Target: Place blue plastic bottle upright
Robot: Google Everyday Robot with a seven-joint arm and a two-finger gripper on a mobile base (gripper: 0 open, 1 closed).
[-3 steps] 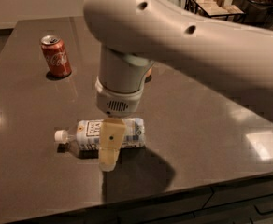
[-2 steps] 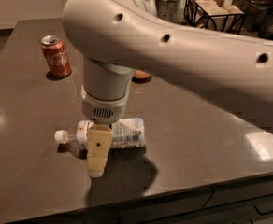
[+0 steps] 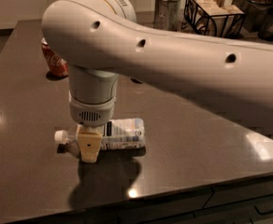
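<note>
**A:** Camera view: what has changed in the last second?

**B:** The arm (image 3: 174, 64) has swung left along the table (image 3: 197, 139) and come lower. The gripper (image 3: 89, 148), which was over the middle of the blue plastic bottle (image 3: 122, 133), now sits at the neck end, just beside the white cap (image 3: 60, 136).

**A:** And the bottle itself?

**B:** It has not moved. It lies on its side near the front edge of the table, with the cap pointing left and the base to the right.

**A:** Is the gripper clamped on it?

**B:** I cannot tell. The gripper covers the bottle's shoulder, reaches down nearly to the table and hides the contact. Whether it is gripping or loose does not show.

**A:** What does that mean for the task?

**B:** I would say the grasp is being set up near the top of the bottle. Nothing has been lifted or turned, so the standing-up step is not yet done.

**A:** Any writing?

**B:** The bottle's label (image 3: 127, 135) is pale with dark print, too small to read. The red soda can (image 3: 55, 62) stands well apart at the back left, half hidden by the arm. It has white script that I cannot read in full. A wire basket (image 3: 213, 13) stands at the far edge.
</note>
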